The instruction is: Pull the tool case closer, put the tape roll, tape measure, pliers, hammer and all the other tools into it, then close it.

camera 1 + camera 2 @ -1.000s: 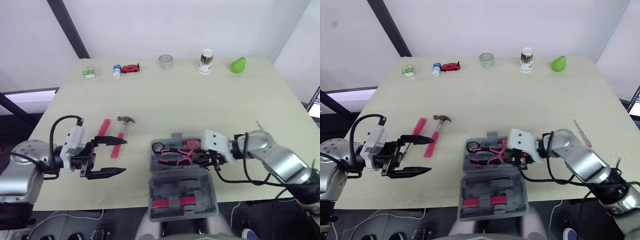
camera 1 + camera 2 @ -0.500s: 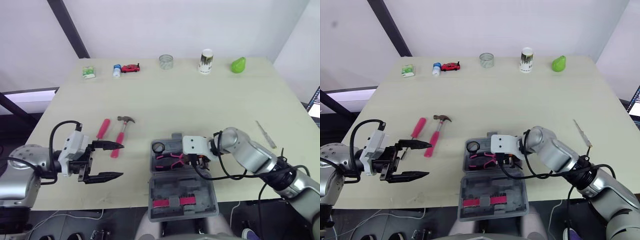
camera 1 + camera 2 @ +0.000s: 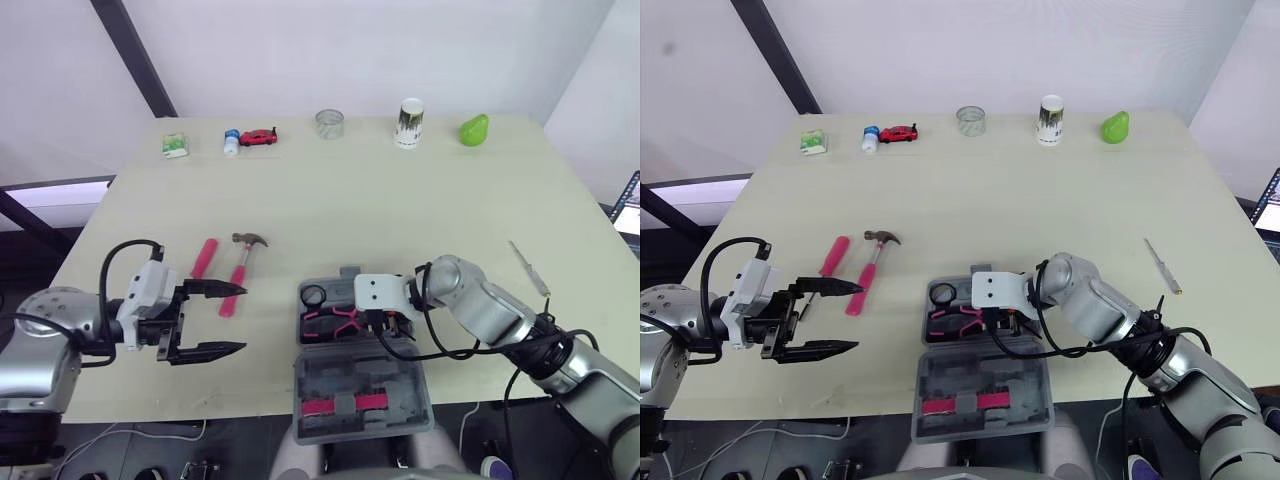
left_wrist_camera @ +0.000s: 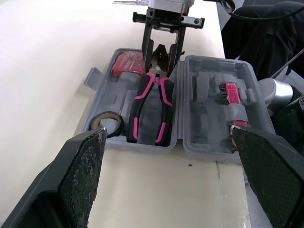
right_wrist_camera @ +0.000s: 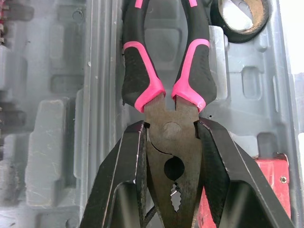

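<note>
The grey tool case (image 3: 400, 375) lies open at the table's front edge. Its far half holds the black tape roll (image 3: 313, 295), a red tape measure (image 4: 127, 64) and the pink-handled pliers (image 3: 332, 321). My right gripper (image 3: 385, 322) is over that half, shut on the pliers' head (image 5: 172, 159), with a finger (image 5: 124, 176) pressed to each side. The hammer (image 3: 243, 262) and a pink-handled screwdriver (image 3: 205, 258) lie on the table left of the case. My left gripper (image 3: 240, 319) hovers open and holds nothing, just in front of those two tools.
A thin screwdriver (image 3: 527, 266) lies near the right edge. Along the back edge stand a small green box (image 3: 174, 146), a blue-capped bottle (image 3: 231, 142), a red toy car (image 3: 259, 136), a clear cup (image 3: 329, 123), a paper cup (image 3: 408, 122) and a green pear (image 3: 474, 129).
My right gripper has slid left across the case with the pliers in it, and the arm now reaches further in. The left gripper shifted slightly left and stays open.
</note>
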